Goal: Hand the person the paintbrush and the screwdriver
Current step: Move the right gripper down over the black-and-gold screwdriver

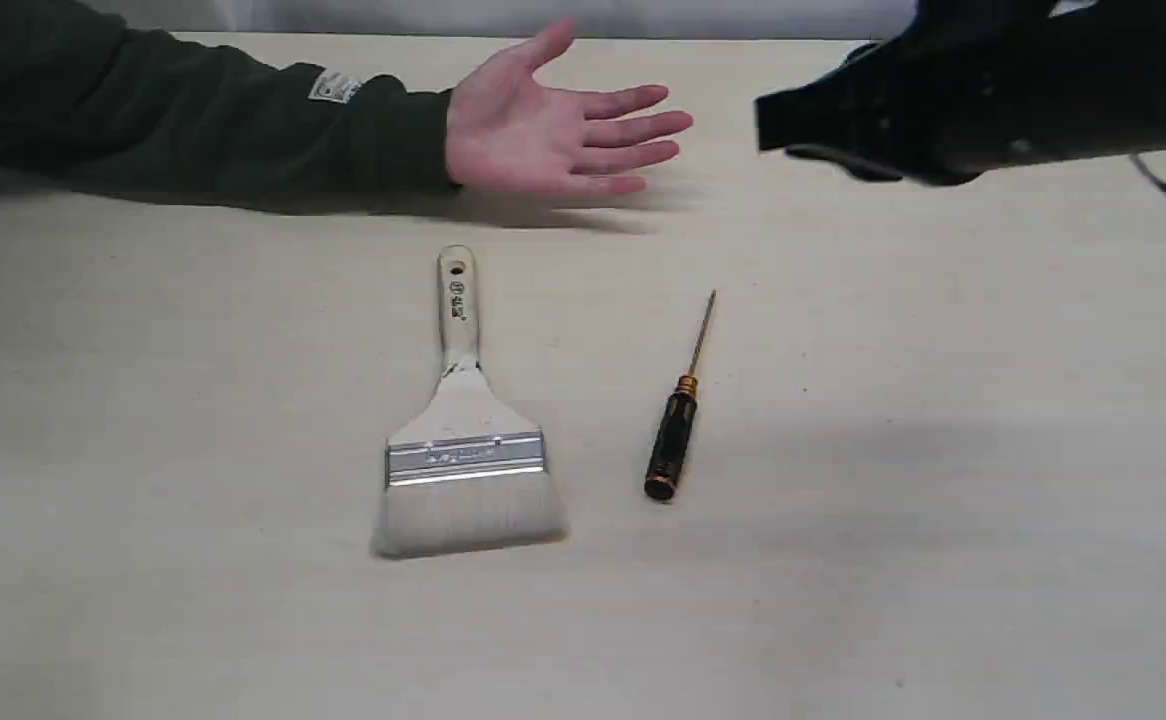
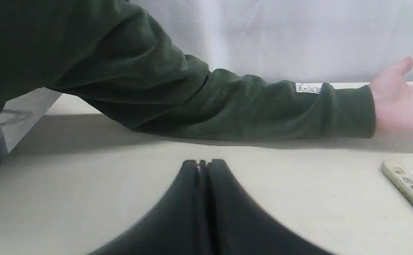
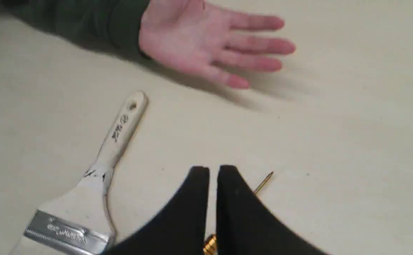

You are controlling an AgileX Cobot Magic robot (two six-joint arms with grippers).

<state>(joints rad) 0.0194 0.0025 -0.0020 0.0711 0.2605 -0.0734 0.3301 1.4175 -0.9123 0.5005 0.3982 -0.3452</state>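
Observation:
The paintbrush (image 1: 463, 440) lies flat mid-table, its pale handle (image 3: 121, 127) toward the person's open palm (image 1: 553, 130) and its bristles toward the front. The screwdriver (image 1: 676, 430) lies just right of it, thin shaft pointing away. The person's dark green sleeve (image 2: 227, 102) rests along the far side. My right gripper (image 1: 768, 125) hovers high at the far right; in its wrist view it (image 3: 213, 170) is above the screwdriver (image 3: 264, 182), jaws nearly together and holding nothing. My left gripper (image 2: 203, 163) is shut and empty, high over the table near the sleeve, and the brush handle's end (image 2: 406, 186) lies off to one side.
The beige tabletop (image 1: 943, 500) runs back to a white backdrop (image 2: 298, 35). The table's left edge (image 2: 29, 124) shows in the left wrist view. The person's forearm (image 1: 143, 110) spans the far left of the table.

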